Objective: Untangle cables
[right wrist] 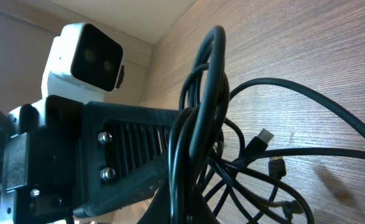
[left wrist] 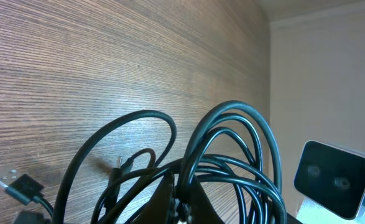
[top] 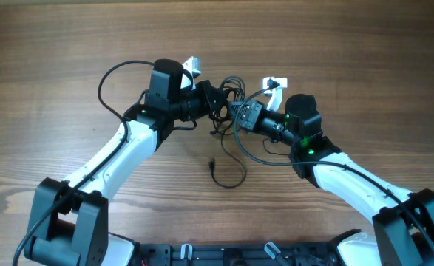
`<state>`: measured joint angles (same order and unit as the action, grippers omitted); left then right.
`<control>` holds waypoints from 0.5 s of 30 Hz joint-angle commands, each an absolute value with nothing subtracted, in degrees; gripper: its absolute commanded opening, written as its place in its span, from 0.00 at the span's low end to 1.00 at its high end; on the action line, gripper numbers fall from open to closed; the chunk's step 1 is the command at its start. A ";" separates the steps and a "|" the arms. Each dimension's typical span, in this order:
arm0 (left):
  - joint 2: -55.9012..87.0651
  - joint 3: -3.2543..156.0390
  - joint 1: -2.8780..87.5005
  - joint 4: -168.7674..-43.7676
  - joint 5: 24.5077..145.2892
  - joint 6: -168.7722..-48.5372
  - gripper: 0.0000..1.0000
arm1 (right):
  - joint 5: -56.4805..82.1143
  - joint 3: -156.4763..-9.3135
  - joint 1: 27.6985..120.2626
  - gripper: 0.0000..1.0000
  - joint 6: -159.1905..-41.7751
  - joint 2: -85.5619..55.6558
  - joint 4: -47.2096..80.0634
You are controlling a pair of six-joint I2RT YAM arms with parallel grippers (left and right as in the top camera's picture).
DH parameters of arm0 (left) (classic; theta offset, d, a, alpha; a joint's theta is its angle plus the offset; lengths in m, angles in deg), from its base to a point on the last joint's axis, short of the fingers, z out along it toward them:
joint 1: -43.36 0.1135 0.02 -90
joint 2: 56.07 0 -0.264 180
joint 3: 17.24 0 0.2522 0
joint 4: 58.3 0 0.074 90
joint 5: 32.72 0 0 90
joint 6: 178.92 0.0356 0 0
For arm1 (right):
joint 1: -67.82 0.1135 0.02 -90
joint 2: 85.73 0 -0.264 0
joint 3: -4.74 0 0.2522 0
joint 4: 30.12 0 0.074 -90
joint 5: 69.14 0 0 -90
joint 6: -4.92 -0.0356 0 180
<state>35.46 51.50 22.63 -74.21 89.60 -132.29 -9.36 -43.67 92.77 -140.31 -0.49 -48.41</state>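
Observation:
A tangle of thin black cables (top: 228,100) hangs between my two grippers over the middle of the table. One loose strand (top: 231,174) trails toward the front and ends in a small plug (top: 212,163). My left gripper (top: 218,102) is shut on a bundle of cable loops (left wrist: 232,155). My right gripper (top: 236,111) is shut on several cable strands (right wrist: 201,112). Small plug ends (right wrist: 263,137) hang above the wood in the right wrist view, and a USB-type plug (left wrist: 20,186) shows in the left wrist view.
The wooden table (top: 364,59) spreads all round. A thicker black arm wire (top: 109,81) loops out at the left arm's far side. The left gripper body (right wrist: 107,149) fills the right wrist view's left side, very close to my right gripper.

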 commanded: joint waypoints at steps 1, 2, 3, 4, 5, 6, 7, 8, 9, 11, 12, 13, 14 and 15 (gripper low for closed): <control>34.89 51.96 25.67 -72.14 91.50 -131.18 0.04 | -8.37 -43.89 93.03 0.05 -139.10 -0.06 -46.34; 34.08 52.04 27.83 -71.81 93.62 -131.20 0.04 | -6.87 -43.89 93.03 0.05 -139.10 -0.06 -44.89; 33.10 52.04 30.39 -71.42 96.85 -131.24 0.04 | -5.53 -43.89 93.03 0.04 -139.08 -0.06 -43.30; 31.96 52.04 33.49 -71.09 100.74 -131.51 0.04 | -4.66 -43.89 93.03 0.05 -139.06 -0.06 -42.07; 30.94 52.04 36.60 -70.80 105.44 -131.68 0.04 | -4.20 -43.89 93.03 0.04 -138.84 -0.06 -41.00; 30.52 52.04 38.23 -70.70 107.61 -131.83 0.04 | -4.18 -43.89 93.03 0.05 -138.73 -0.06 -40.70; 30.13 52.04 40.03 -70.65 110.34 -131.90 0.04 | -4.20 -43.89 93.03 0.04 -138.32 -0.06 -40.65; 29.73 52.04 42.54 -70.02 114.10 -133.04 0.04 | -4.20 -43.89 93.03 0.05 -137.60 -0.06 -40.67; 29.71 52.04 45.03 -67.94 118.01 -135.24 0.04 | -4.20 -43.89 93.03 0.04 -137.60 -0.06 -40.67; 29.76 52.04 48.57 -62.04 123.26 -140.90 0.04 | -4.13 -43.89 93.03 0.04 -137.55 -0.06 -40.17; 29.76 52.04 50.06 -59.05 124.98 -143.86 0.04 | -3.81 -43.89 93.03 0.04 -137.53 -0.06 -39.69; 29.76 52.04 51.50 -55.35 126.62 -147.53 0.04 | -3.04 -43.89 93.03 0.05 -137.55 -0.06 -38.71; 29.76 52.04 53.47 -50.70 127.74 -153.25 0.04 | -2.43 -43.89 93.03 0.04 -137.46 -0.06 -37.68; 29.76 52.04 54.65 -48.58 127.76 -156.31 0.04 | -2.49 -43.89 93.03 0.05 -137.31 -0.06 -37.46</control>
